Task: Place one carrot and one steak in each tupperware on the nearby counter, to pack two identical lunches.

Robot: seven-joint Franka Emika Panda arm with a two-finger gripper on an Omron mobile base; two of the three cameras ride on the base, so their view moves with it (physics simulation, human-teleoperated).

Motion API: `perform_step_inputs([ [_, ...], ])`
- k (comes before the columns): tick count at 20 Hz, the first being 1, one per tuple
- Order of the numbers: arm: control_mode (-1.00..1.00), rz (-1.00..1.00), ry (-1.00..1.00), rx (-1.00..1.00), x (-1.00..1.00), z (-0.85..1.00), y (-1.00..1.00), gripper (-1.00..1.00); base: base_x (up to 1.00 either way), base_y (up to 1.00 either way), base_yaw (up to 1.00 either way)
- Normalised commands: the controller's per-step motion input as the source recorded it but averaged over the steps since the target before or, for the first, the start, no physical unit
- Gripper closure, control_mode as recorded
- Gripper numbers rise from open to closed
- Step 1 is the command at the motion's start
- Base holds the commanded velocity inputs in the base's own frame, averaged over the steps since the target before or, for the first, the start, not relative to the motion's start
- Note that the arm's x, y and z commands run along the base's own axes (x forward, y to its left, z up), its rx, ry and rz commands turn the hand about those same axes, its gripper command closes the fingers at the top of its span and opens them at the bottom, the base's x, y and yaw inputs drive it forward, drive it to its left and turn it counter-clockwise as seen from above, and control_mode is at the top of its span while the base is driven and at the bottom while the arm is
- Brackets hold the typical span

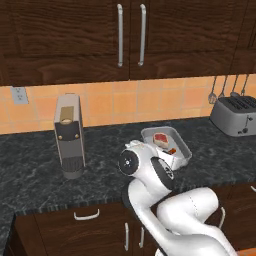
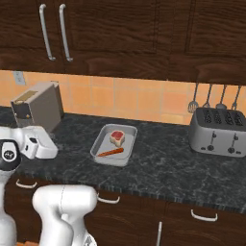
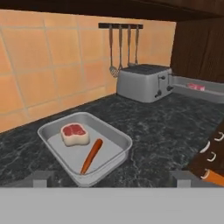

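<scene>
One steak (image 3: 74, 133) and one carrot (image 3: 91, 155) are held in the grey tupperware (image 3: 114, 135) just ahead of the pincer (image 3: 111, 179), whose fingers are spread apart on nothing; a second tray (image 3: 205, 93) is seen beyond the toaster (image 3: 143, 82).

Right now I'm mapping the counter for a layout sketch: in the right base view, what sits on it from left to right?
Coffee machine → tupperware holding a steak and a carrot → toaster, with utensils hanging on the wall above it.
</scene>
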Motion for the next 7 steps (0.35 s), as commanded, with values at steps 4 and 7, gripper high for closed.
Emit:
perform_step_inputs([
  [4, -1.00, 0.00, -0.13, 0.00, -1.00, 0.74, 0.45, -1.00, 0.00, 0.00, 0.00],
  [7, -1.00, 0.01, -0.29, 0.11, -0.94, 0.30, 0.00, -1.00, 0.00, 0.00, 0.00],
])
